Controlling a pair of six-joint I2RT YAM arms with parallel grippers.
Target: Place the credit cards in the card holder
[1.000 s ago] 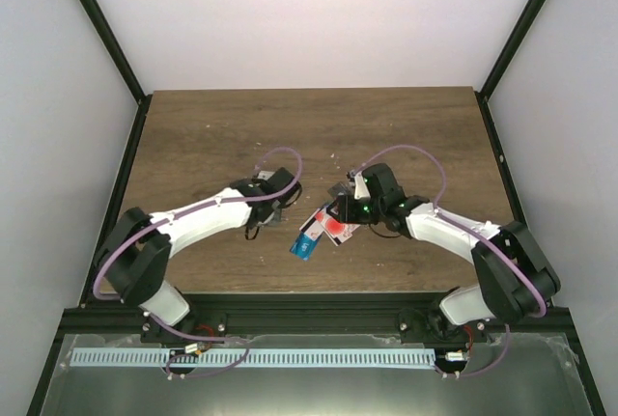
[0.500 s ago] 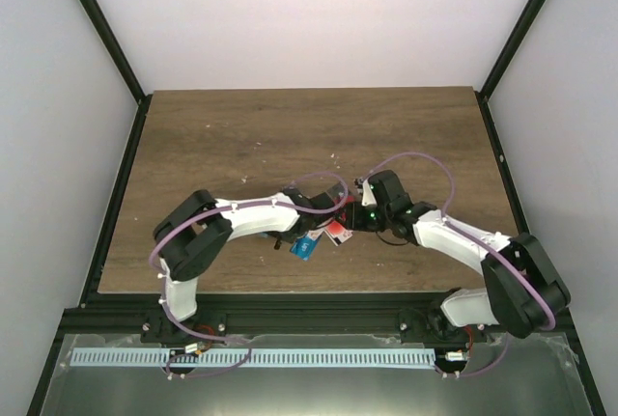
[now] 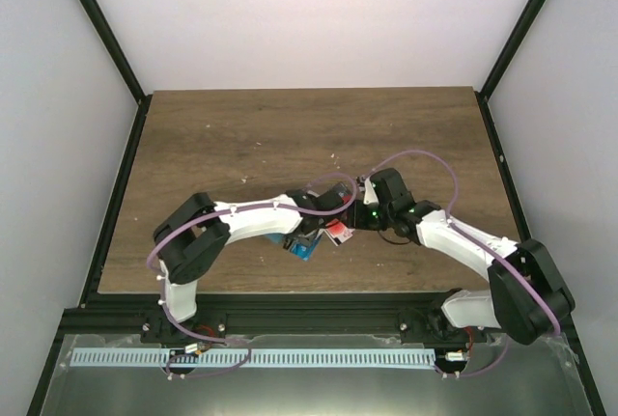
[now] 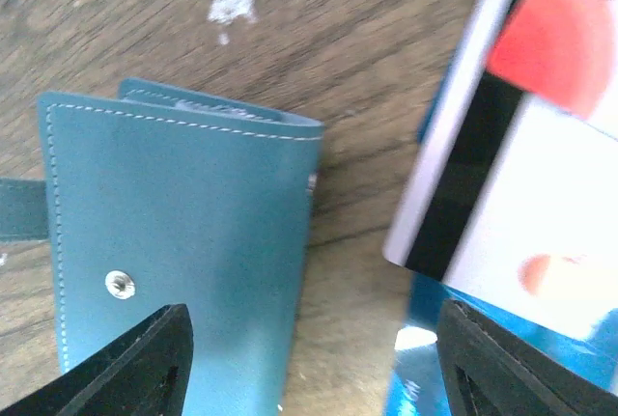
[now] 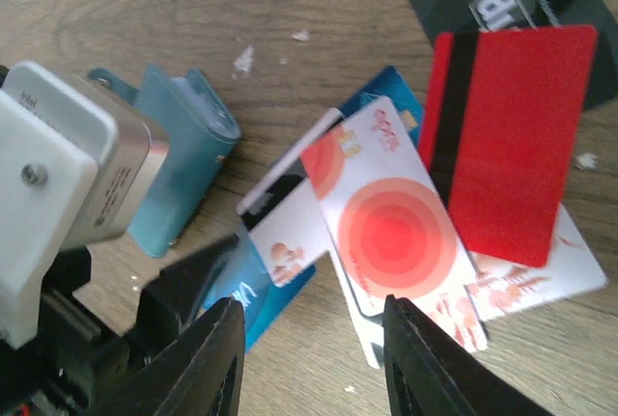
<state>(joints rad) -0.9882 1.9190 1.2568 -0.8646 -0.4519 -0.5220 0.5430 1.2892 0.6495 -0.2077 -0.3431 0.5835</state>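
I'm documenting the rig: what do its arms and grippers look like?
The left arm and right arm: white shells, black joints, a lilac cable each. A green light glows at the right wrist. The left gripper and right gripper: black fingers.

The card holder (image 4: 183, 242) is finished in matt stitched leather, credit cards (image 5: 396, 233) in glossy plastic, table (image 4: 367, 30) in grained wood.

The left arm (image 3: 246, 218) and right arm (image 3: 454, 237) bend inward over the wooden table (image 3: 212, 146), meeting close to its middle. The left gripper (image 3: 311, 225) and right gripper (image 3: 350, 219) hang just beside each other over the credit cards (image 3: 337, 234), 1 white-and-red, with a blue card (image 3: 305, 248) left of it. 2 purple cables (image 3: 422, 156) loop above the arms.
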